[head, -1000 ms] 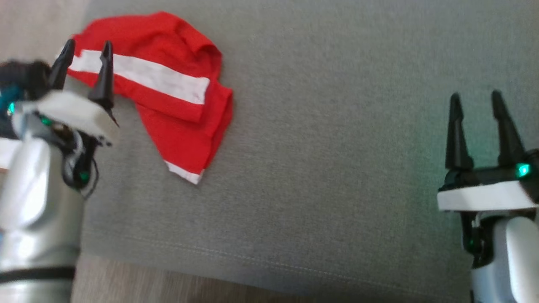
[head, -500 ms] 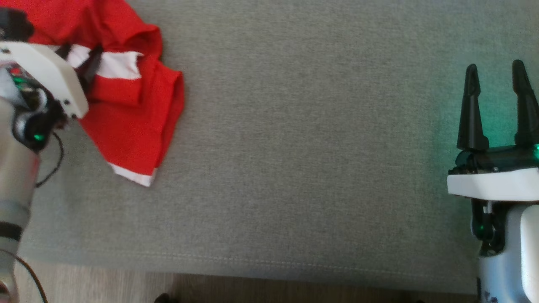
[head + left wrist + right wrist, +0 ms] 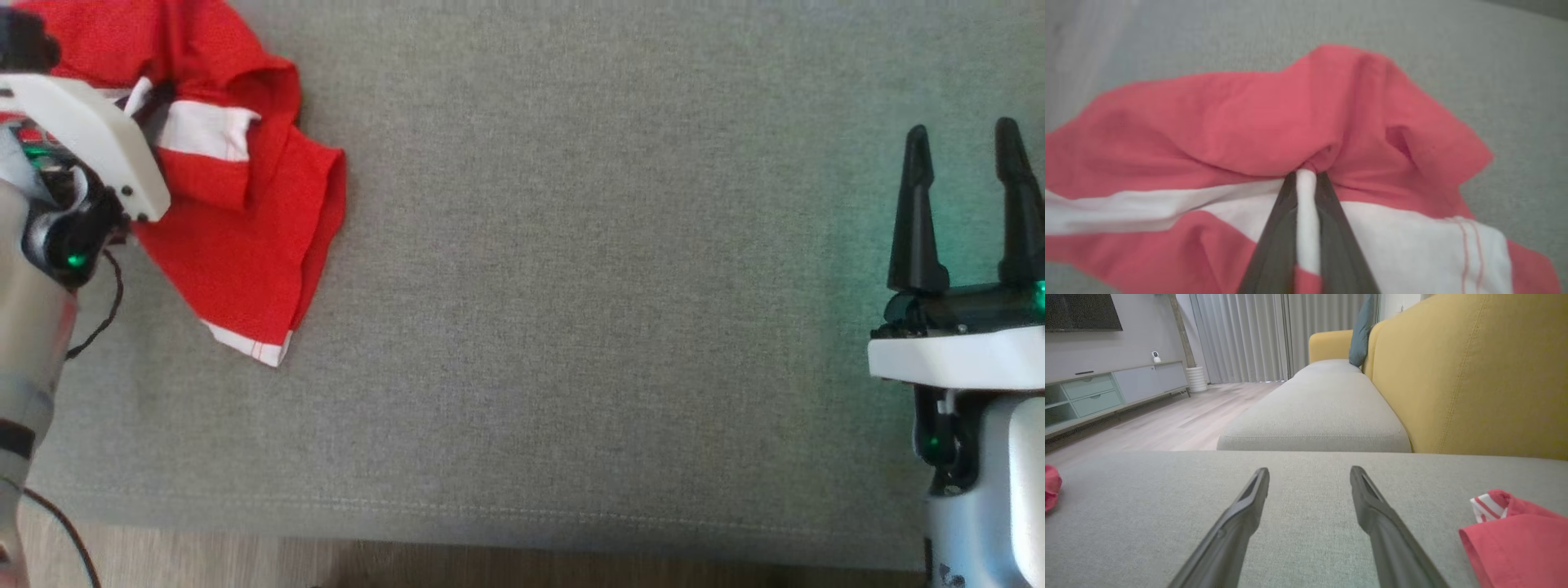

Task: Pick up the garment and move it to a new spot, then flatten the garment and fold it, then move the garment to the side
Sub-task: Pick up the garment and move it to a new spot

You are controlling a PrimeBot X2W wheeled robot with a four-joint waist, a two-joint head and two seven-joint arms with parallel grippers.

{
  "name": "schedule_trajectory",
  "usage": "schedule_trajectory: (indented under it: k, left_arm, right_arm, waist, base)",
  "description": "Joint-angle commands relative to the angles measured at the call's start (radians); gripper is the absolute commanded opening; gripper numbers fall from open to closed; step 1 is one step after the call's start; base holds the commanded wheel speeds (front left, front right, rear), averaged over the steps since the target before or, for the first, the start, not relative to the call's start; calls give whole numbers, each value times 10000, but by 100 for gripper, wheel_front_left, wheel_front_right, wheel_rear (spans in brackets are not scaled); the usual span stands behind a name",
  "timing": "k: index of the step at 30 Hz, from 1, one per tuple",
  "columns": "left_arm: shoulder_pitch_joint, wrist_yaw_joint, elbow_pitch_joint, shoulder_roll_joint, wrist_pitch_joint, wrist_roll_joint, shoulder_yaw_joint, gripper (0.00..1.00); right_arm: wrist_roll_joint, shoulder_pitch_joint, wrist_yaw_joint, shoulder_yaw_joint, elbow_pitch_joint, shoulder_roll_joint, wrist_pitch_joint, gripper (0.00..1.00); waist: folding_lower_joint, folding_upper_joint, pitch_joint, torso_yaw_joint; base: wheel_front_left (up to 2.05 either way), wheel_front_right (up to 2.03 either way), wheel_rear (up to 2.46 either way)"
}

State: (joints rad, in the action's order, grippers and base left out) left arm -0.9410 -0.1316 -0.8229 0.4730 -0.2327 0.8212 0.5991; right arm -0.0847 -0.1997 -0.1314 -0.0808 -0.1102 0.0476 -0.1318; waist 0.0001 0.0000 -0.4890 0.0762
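1. Grey seat cushion [image 3: 612, 286] is carrying everything. A wide bare stretch is lying between the two pincers, and I'm reading that as the likely new spot.
2. Garment [image 3: 245, 269], red with a white band, is lying crumpled under and ahead of the left pincer, well apart from the right pincer.
3. Left pincer [image 3: 1306, 179] is clamping narrow on a ridge of the white band. The fold is showing between the fingers up to the tips, with red cloth bunching just beyond them.
4. Right pincer [image 3: 961, 135] is idling with jaws wide, holding nothing, over bare cushion.
5. Hem corner [image 3: 261, 351] is trailing behind the left pincer's tips, on the side toward the right pincer.
6. Step in hand, my read: pick-up. The grip is looking like one thin pinch, so I'm suggesting lifting straight and slow, watching that the fold isn't slipping past the tips, and clearing that corner off the cushion before carrying across.
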Motion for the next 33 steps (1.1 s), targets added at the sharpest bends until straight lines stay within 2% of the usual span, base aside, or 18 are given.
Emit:
schedule_trajectory:
  k: [1,8,12,17,18,24,29,33]
  left_arm:
    - [-174,10,120,562,529,11,-347,0]
    - [-302,56,256,134,2482,-10,-574,0]
    - [-158,349,826,-282,3356,-123,-609,0]
    - [267,1179,2198,-929,4002,-162,-658,0]
    - [571,1569,2858,-1271,4098,-139,-620,0]
    - [1464,2872,4576,-2392,4249,-296,-236,0]
    - [1984,3671,4964,-3473,4226,-461,387,0]
    - [2065,4147,4588,-3956,4399,-800,981,0]
  right_arm:
    - [-63,-112,7,252,-218,26,-81,100]
    - [-207,26,7,339,182,26,-229,100]
    - [-335,130,7,378,432,26,-323,100]
    - [-447,237,7,360,587,26,-361,100]
    - [-480,290,7,360,643,26,-386,100]
    - [-597,296,7,369,638,26,-421,100]
    - [-623,233,7,424,608,26,-396,100]
    - [-494,140,7,449,452,26,-292,100]
  waist:
    - [-1,0,317,24]
    - [-1,0,1307,22]
    - [-1,0,1985,-47]
    - [-1,0,2538,-187]
    - [-1,0,2738,-275]
    - [-1,0,2980,-699]
    - [-1,0,2944,-1193]
    - [-1,0,2747,-1630]
  base:
    - [0,0,0]
    - [0,0,0]
    - [0,0,0]
    - [0,0,0]
    - [0,0,0]
    - [0,0,0]
    - [0,0,0]
    - [0,0,0]
